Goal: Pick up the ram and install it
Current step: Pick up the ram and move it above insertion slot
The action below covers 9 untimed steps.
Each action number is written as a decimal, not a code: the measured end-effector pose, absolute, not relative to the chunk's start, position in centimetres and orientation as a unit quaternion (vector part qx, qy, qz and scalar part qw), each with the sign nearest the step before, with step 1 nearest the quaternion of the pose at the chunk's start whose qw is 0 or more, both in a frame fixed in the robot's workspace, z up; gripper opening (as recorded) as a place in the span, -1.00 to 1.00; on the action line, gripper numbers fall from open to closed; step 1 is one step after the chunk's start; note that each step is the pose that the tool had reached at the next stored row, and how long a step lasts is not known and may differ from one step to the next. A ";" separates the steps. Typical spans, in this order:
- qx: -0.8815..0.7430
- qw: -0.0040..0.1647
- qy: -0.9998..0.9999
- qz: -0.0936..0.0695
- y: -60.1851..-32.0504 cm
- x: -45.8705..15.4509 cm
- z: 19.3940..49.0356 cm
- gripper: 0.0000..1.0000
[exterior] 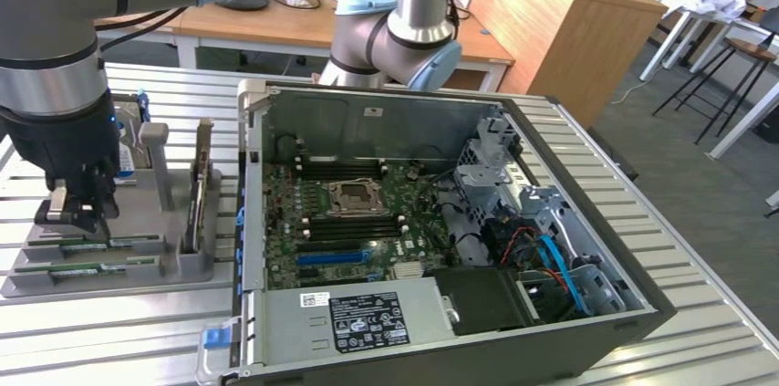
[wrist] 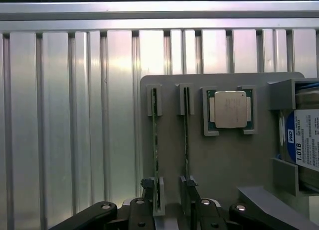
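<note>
Pincer (exterior: 76, 220) vertical, half open over ram (wrist: 155, 135)

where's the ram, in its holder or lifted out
In: the ram sits on edge in the grey holder, open claw above one end.

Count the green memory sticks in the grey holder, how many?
2. Both stand on edge, side by side, in the grey holder: the first ram stick nearest its outer edge, the second ram stick next to the square chip. None seem hidden.
</note>
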<state>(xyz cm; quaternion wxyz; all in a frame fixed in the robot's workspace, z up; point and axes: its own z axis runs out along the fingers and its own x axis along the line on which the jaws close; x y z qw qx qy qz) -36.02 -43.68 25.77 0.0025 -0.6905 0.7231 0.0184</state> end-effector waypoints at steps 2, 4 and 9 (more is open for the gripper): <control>-0.692 0.002 0.722 0.019 -43.7 -36.0 25.7 -0.26; -0.693 0.002 0.721 0.019 -43.7 -35.9 25.6 -0.26; -0.694 0.001 0.719 0.019 -43.7 -35.9 25.6 -0.26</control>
